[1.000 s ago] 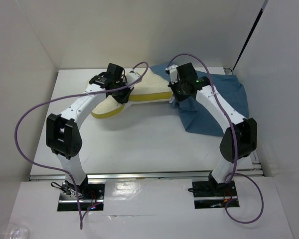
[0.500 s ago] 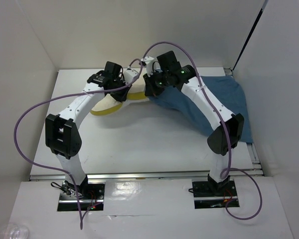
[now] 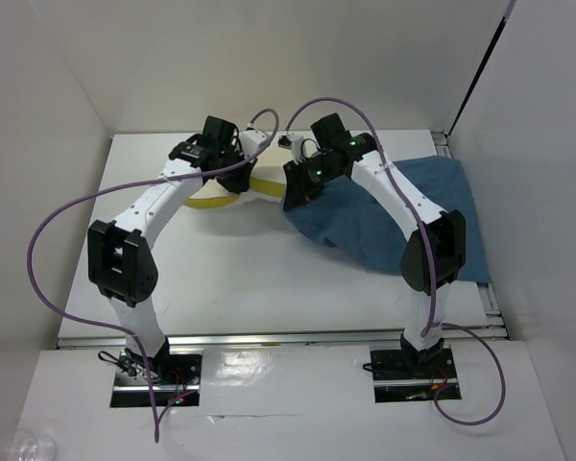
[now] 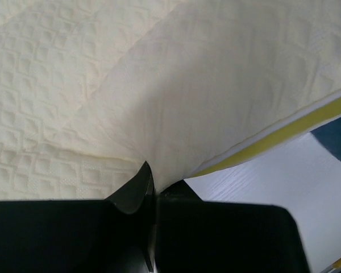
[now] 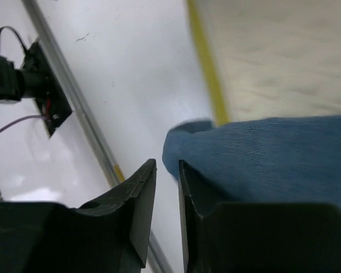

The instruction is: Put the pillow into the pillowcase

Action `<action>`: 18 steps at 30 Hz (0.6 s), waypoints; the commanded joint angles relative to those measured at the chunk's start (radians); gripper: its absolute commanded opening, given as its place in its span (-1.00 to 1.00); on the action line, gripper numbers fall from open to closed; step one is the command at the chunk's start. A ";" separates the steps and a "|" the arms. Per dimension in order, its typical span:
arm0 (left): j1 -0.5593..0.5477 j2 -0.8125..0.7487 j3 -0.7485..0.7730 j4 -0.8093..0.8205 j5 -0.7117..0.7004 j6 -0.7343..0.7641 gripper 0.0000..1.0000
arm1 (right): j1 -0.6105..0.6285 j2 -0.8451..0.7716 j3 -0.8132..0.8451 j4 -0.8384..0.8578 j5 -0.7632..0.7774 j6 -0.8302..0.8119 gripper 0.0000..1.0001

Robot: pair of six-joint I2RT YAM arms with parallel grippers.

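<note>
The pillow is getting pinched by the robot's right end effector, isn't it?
Not quite. It is the left end effector that pinches the pillow, not the right one. The left wrist view shows it: the fingers are closed on a fold of the cream fabric.

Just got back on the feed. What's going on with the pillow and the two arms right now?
The left gripper is shut on a pinch of the cream pillow, holding it toward the back of the table. The right gripper sits at the edge of the blue pillowcase, jaws slightly parted with the fabric still between them. The pillowcase overlaps one end of the pillow, and the yellow-edged end by the left gripper is outside it.
</note>
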 commanded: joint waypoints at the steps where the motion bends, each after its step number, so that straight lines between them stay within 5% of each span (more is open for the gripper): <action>1: -0.008 -0.049 0.007 0.087 0.082 -0.028 -1.00 | -0.104 -0.003 0.085 0.011 -0.006 0.058 -0.36; 3: -0.008 -0.084 -0.068 0.087 0.082 -0.014 -1.00 | -0.157 0.006 0.160 0.037 -0.005 0.070 -0.16; 10: -0.008 -0.212 -0.434 0.145 0.073 0.030 -1.00 | -0.263 0.040 0.326 0.152 -0.018 0.126 0.06; 16: -0.031 -0.293 -0.632 0.134 0.129 0.088 -1.00 | -0.263 0.193 0.423 0.117 0.024 0.137 0.08; 18: -0.042 -0.362 -0.660 0.114 0.160 0.101 -0.43 | -0.250 0.225 0.365 0.117 0.065 0.137 0.08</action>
